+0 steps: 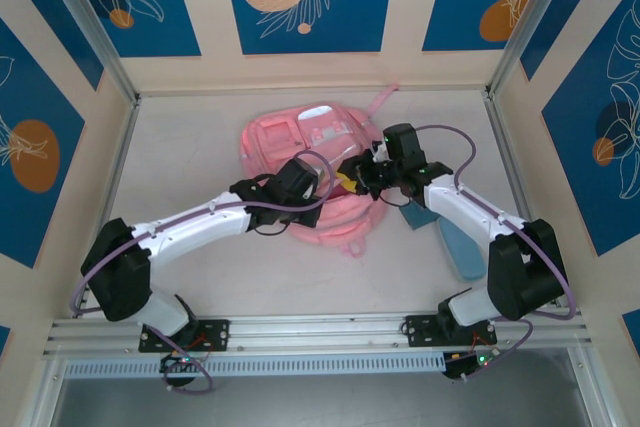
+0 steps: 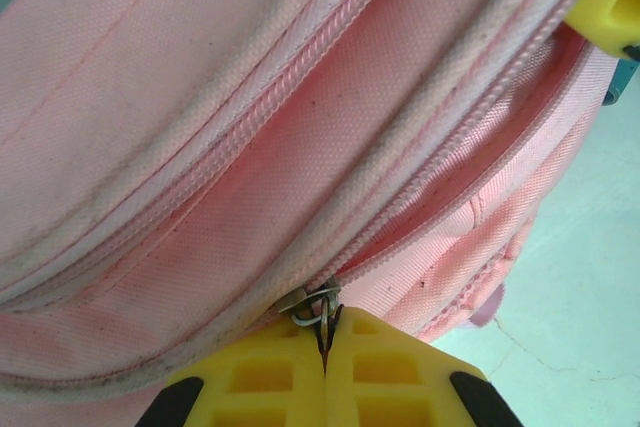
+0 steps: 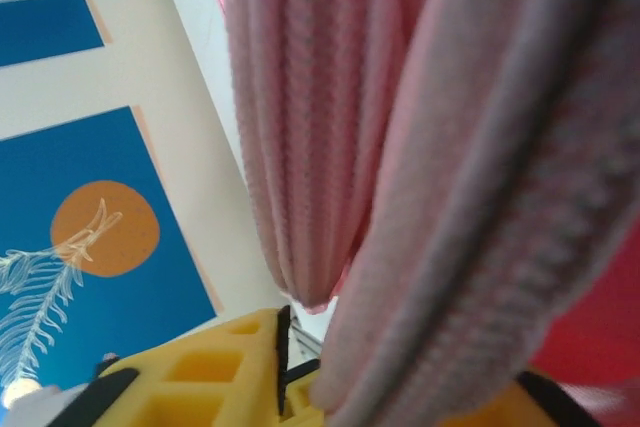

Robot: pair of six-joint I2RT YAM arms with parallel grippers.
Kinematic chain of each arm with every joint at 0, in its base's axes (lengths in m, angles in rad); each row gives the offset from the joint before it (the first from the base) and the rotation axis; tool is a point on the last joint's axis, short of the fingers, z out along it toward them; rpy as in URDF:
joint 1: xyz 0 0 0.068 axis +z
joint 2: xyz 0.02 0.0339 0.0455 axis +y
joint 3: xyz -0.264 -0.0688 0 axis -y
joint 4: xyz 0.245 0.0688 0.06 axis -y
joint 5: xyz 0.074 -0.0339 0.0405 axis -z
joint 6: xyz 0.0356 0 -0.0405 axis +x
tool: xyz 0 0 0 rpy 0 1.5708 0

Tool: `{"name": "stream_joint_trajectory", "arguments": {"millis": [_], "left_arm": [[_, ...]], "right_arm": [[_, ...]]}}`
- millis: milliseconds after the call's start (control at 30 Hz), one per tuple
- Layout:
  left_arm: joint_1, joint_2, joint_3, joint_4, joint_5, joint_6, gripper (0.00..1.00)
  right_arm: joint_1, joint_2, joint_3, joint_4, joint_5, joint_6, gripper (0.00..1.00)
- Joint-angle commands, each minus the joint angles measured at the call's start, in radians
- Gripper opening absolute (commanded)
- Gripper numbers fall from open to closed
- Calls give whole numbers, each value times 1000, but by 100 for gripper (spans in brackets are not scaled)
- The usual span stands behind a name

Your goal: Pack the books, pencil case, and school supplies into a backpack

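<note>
two arms, one backpack (image 1: pixel 285 142)

we see the backpack lying mid-table (image 1: pixel 200 147), pockets up, its near edge between the two wrists. the left gripper (image 2: pixel 325 344) is fully closed: its yellow fingers (image 2: pixel 260 377) meet with no gap and pinch the metal zip pull (image 2: pixel 315 304) at the end of an open zip line, whose two pink edges spread apart to the upper right. the right gripper (image 3: pixel 284 332) sits at the backpack's right edge; its jaws stand narrow, almost together, with a pink fold hanging just above the gap and a zip band draped over one finger. we cannot tell whether fabric is pinched there. the pencil case (image 1: pixel 462 249) lies on the table right of the backpack, partly under the right arm (image 1: pixel 455 202).
</note>
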Motion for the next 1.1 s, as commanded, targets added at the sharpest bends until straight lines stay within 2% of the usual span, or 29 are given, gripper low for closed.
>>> {"name": "stream_joint_trajectory", "arguments": {"millis": [0, 100, 267, 567, 767, 1067], "left_arm": [[-13, -5, 39, -12, -42, -17, 0], [-5, -18, 12, -52, -57, -32, 0], [45, -68, -67, -102, -43, -16, 0], [166, -157, -183, -66, -6, 169, 0], [251, -118, -146, -81, -54, 228, 0], [344, -15, -27, -111, -57, 381, 0]], "right_arm": [[17, -5, 12, -24, 29, -7, 16], [16, -17, 23, -56, 49, -43, 7], [-6, -59, 29, -114, 88, -88, 6], [-50, -98, 25, -172, 83, -138, 5], [-67, -110, 25, -199, 72, -168, 1], [-80, -119, 47, -253, 48, -215, 0]]}}
